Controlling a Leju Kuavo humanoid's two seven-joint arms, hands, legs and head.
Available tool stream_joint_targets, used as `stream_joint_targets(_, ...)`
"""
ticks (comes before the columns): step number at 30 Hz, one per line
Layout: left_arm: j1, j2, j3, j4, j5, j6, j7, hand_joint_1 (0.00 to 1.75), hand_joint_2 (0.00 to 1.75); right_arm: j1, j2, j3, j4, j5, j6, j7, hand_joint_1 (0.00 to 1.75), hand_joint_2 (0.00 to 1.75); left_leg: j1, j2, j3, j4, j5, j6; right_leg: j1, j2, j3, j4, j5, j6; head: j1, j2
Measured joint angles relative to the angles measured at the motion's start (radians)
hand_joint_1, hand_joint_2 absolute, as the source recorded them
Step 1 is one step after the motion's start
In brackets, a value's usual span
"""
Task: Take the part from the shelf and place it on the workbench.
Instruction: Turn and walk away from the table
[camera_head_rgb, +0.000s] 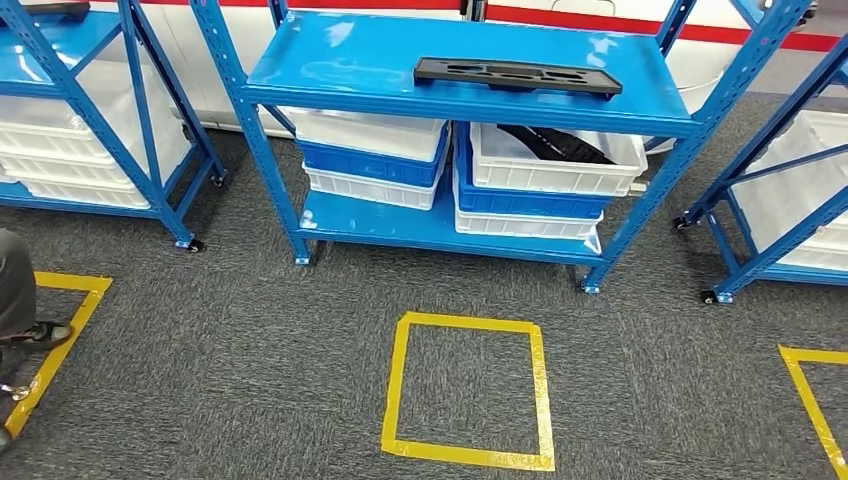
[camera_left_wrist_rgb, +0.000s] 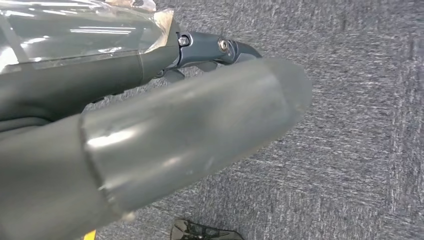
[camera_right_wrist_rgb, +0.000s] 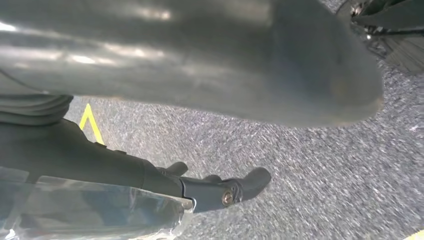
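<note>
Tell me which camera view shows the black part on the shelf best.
The head view: the black part lies flat, whole and unobstructed on the blue shelf's top level. Both wrist views face the grey carpet and give nothing of it.

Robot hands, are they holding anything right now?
No. The left hand and right hand hang above the carpet with nothing in their fingers. The black part lies on the shelf.

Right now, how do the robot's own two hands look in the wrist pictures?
The left hand has a thick, smooth grey thumb, dark blue-grey fingers with a silver screw, and clear plastic film over its back. The right hand looks the same.
</note>
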Motion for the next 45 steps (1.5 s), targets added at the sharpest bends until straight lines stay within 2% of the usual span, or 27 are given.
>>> stream_joint_targets(2, 0.0, 0.0, 0.0, 0.0, -0.001, -0.002, -0.002, 0.0, 0.0, 0.003, 0.0, -0.002, 0.0, 0.002, 0.0, -0.002, 0.0, 0.0, 0.0, 0.004, 0.006, -0.001, -0.009, 0.0, -0.001, -0.002, -0.076, 0.136, -0.046, -0.004, 0.002, 0.0)
stream_joint_targets(3, 0.001, 0.001, 0.0, 0.0, -0.001, -0.003, -0.002, 0.0, 0.0, 0.006, -0.001, -0.002, 0.0, 0.002, -0.001, -0.002, 0.0, 0.0, 0.001, 0.006, 0.011, 0.0, -0.014, -0.002, -0.002, -0.003, -0.098, 0.172, -0.05, 0.0, 0.001, 0.0)
stream_joint_targets(4, 0.001, 0.001, 0.0, 0.0, -0.001, -0.003, -0.003, 0.0, 0.0, 0.009, -0.001, -0.003, 0.0, 0.004, -0.001, -0.002, 0.0, 0.0, 0.002, 0.007, 0.018, 0.0, -0.019, -0.007, -0.004, -0.004, -0.099, 0.167, -0.038, 0.008, 0.001, 0.0)
stream_joint_targets(5, 0.002, 0.0, 0.0, 0.0, -0.001, -0.002, -0.003, 0.0, 0.0, 0.01, -0.002, -0.003, 0.0, 0.005, -0.001, -0.002, 0.0, 0.0, 0.005, 0.007, 0.027, 0.001, -0.025, -0.013, -0.007, -0.006, -0.078, 0.121, -0.011, 0.019, 0.001, 0.0)
stream_joint_targets(7, 0.002, 0.001, 0.0, 0.0, -0.001, 0.0, -0.003, 0.0, 0.0, 0.011, -0.002, -0.003, 0.001, 0.006, -0.001, -0.003, 0.0, 0.0, 0.008, 0.009, 0.045, 0.007, -0.043, -0.033, -0.013, -0.018, -0.011, -0.017, 0.048, 0.036, 0.004, 0.0)
stream_joint_targets(9, 0.002, 0.004, 0.0, 0.0, -0.001, 0.004, -0.004, 0.0, 0.0, 0.01, -0.001, -0.003, 0.002, 0.008, 0.0, -0.005, 0.0, 0.0, 0.004, 0.01, 0.057, 0.013, -0.061, -0.051, -0.011, -0.023, 0.027, -0.086, 0.064, 0.023, 0.008, 0.0)
stream_joint_targets(11, 0.002, 0.005, 0.0, 0.0, -0.001, 0.007, -0.005, 0.0, 0.0, 0.011, 0.0, -0.003, 0.002, 0.009, 0.0, -0.006, 0.0, 0.0, 0.006, 0.01, 0.065, 0.013, -0.071, -0.059, -0.008, -0.018, 0.034, -0.085, 0.052, -0.003, 0.007, 0.0)
stream_joint_targets(13, 0.002, 0.004, 0.0, 0.0, -0.001, 0.009, -0.006, 0.0, 0.0, 0.013, 0.0, -0.003, 0.002, 0.01, 0.0, -0.006, 0.0, 0.0, 0.013, 0.01, 0.065, 0.028, -0.083, -0.066, -0.009, -0.014, 0.046, -0.085, 0.042, -0.019, 0.005, 0.0)
stream_joint_targets(15, 0.001, 0.004, 0.0, 0.0, -0.002, 0.01, -0.006, 0.0, 0.0, 0.013, 0.0, -0.003, 0.002, 0.011, -0.001, -0.006, 0.0, 0.0, 0.016, 0.01, 0.014, 0.125, -0.119, -0.072, -0.007, -0.012, 0.062, -0.086, 0.029, -0.036, 0.002, 0.0)
stream_joint_targets(17, 0.002, 0.004, -0.001, 0.0, -0.002, 0.012, -0.005, 0.0, 0.0, 0.012, 0.001, -0.003, 0.002, 0.012, -0.001, -0.006, 0.0, 0.0, 0.015, 0.009, -0.091, 0.28, -0.154, -0.073, 0.0, -0.008, 0.079, -0.086, 0.012, -0.048, 0.0, 0.0)
stream_joint_targets(19, 0.004, 0.004, -0.001, 0.0, -0.002, 0.014, -0.005, 0.0, 0.0, 0.013, 0.001, -0.003, 0.002, 0.013, -0.002, -0.006, 0.0, 0.0, 0.013, 0.009, -0.167, 0.342, -0.126, -0.064, 0.008, -0.002, 0.102, -0.086, -0.008, -0.052, 0.0, 0.0)
stream_joint_targets(21, 0.005, 0.004, -0.001, 0.0, -0.002, 0.015, -0.005, 0.0, 0.0, 0.014, 0.002, -0.003, 0.002, 0.015, -0.002, -0.006, 0.0, 0.0, 0.002, 0.005, -0.17, 0.249, -0.02, -0.037, 0.017, 0.004, 0.133, -0.088, -0.03, -0.054, 0.0, 0.0)
stream_joint_targets(23, 0.006, 0.007, -0.002, 0.0, -0.002, 0.016, -0.005, 0.0, 0.0, 0.015, 0.006, -0.004, 0.004, 0.016, -0.003, -0.007, 0.0, 0.0, -0.014, -0.002, -0.143, 0.14, 0.056, 0.002, 0.022, 0.009, 0.153, -0.097, -0.05, -0.052, 0.007, 0.0)
stream_joint_targets(25, 0.005, 0.01, -0.002, 0.0, -0.003, 0.017, -0.004, 0.0, 0.0, 0.012, 0.009, -0.005, 0.005, 0.018, -0.004, -0.008, 0.0, 0.0, -0.027, -0.005, -0.12, 0.089, 0.055, 0.03, 0.019, 0.012, 0.166, -0.112, -0.057, -0.044, 0.012, 0.0)
stream_joint_targets(28, 0.005, 0.007, -0.002, -0.001, -0.002, 0.019, -0.004, 0.0, 0.0, 0.009, 0.007, -0.009, 0.005, 0.019, -0.004, -0.008, 0.0, 0.0, -0.026, -0.005, -0.066, 0.025, 0.041, 0.038, 0.023, 0.005, 0.197, -0.119, -0.055, -0.027, 0.007, 0.0)
stream_joint_targets(30, 0.007, 0.006, -0.002, -0.001, -0.003, 0.02, -0.004, 0.0, 0.0, 0.008, 0.006, -0.011, 0.005, 0.02, -0.004, -0.008, 0.0, 0.0, -0.017, -0.005, -0.024, -0.004, 0.037, 0.031, 0.025, 0.0, 0.159, -0.044, -0.073, -0.024, 0.009, -0.001)
stream_joint_targets(32, 0.006, 0.003, -0.002, -0.001, -0.003, 0.02, -0.004, 0.0, 0.0, 0.005, 0.005, -0.012, 0.005, 0.02, -0.004, -0.008, 0.0, 0.0, -0.014, -0.004, -0.005, -0.009, 0.022, 0.021, 0.02, -0.002, 0.065, 0.088, -0.111, -0.023, 0.011, -0.001)
stream_joint_targets(34, 0.006, 0.0, -0.002, -0.001, -0.003, 0.019, -0.004, 0.0, 0.0, 0.007, 0.002, -0.013, 0.005, 0.02, -0.004, -0.008, 0.0, 0.0, -0.009, -0.005, 0.018, -0.009, 0.001, 0.008, 0.014, -0.002, -0.008, 0.15, -0.135, -0.014, 0.012, -0.001)
stream_joint_targets(35, 0.007, -0.002, -0.002, 0.0, -0.003, 0.019, -0.004, 0.0, 0.0, 0.01, 0.001, -0.013, 0.005, 0.02, -0.004, -0.008, 0.0, 0.0, -0.005, -0.007, 0.033, -0.009, -0.01, 0.001, 0.008, -0.003, -0.02, 0.13, -0.121, -0.003, 0.012, -0.001)
stream_joint_targets(36, 0.008, -0.003, -0.002, 0.0, -0.003, 0.019, -0.004, 0.0, 0.0, 0.013, 0.0, -0.013, 0.005, 0.02, -0.004, -0.008, 0.0, 0.0, -0.001, -0.008, 0.049, -0.008, -0.023, -0.007, 0.001, -0.005, -0.018, 0.078, -0.083, 0.014, 0.013, -0.001)
stream_joint_targets(37, 0.009, -0.002, -0.002, 0.0, -0.003, 0.019, -0.004, 0.0, 0.0, 0.016, 0.001, -0.013, 0.006, 0.02, -0.004, -0.008, 0.0, 0.0, 0.002, -0.009, 0.062, -0.007, -0.036, -0.017, -0.006, -0.011, -0.008, 0.016, -0.027, 0.034, 0.014, -0.001)
stream_joint_targets(38, 0.01, -0.001, -0.002, 0.0, -0.003, 0.02, -0.004, 0.0, 0.0, 0.018, 0.002, -0.013, 0.007, 0.02, -0.004, -0.008, 0.0, 0.0, 0.003, -0.008, 0.073, -0.004, -0.05, -0.026, -0.01, -0.019, -0.001, -0.037, 0.018, 0.045, 0.015, -0.001)
stream_joint_targets(39, 0.01, 0.0, -0.002, 0.0, -0.003, 0.02, -0.004, 0.0, 0.0, 0.018, 0.003, -0.013, 0.008, 0.021, -0.004, -0.008, 0.0, 0.0, 0.001, -0.007, 0.078, 0.0, -0.062, -0.035, -0.011, -0.024, 0.005, -0.07, 0.051, 0.043, 0.017, -0.001)
stream_joint_targets(40, 0.009, 0.002, -0.002, 0.0, -0.003, 0.021, -0.004, 0.0, 0.0, 0.016, 0.004, -0.013, 0.009, 0.021, -0.004, -0.008, 0.0, 0.0, -0.002, -0.005, 0.08, 0.003, -0.071, -0.041, -0.012, -0.028, 0.007, -0.081, 0.069, 0.031, 0.016, -0.001)
stream_joint_targets(42, 0.006, 0.002, -0.002, 0.0, -0.004, 0.022, -0.004, 0.0, 0.0, 0.012, 0.003, -0.014, 0.009, 0.022, -0.004, -0.009, 0.0, 0.0, -0.001, -0.003, 0.08, 0.011, -0.08, -0.049, -0.012, -0.023, 0.01, -0.078, 0.068, -0.001, 0.013, -0.001)
stream_joint_targets(44, 0.005, 0.0, -0.002, 0.0, -0.006, 0.023, -0.007, 0.0, 0.0, 0.013, 0.002, -0.015, 0.009, 0.022, -0.005, -0.009, 0.0, 0.0, 0.004, -0.002, 0.054, 0.062, -0.081, -0.057, -0.014, -0.02, 0.017, -0.079, 0.065, -0.012, 0.012, 0.0)
stream_joint_targets(45, 0.004, 0.0, -0.003, 0.0, -0.008, 0.024, -0.008, 0.0, 0.0, 0.013, 0.001, -0.016, 0.009, 0.022, -0.006, -0.01, 0.0, 0.0, 0.007, -0.002, 0.024, 0.115, -0.091, -0.062, -0.014, -0.019, 0.022, -0.08, 0.062, -0.017, 0.011, 0.0)
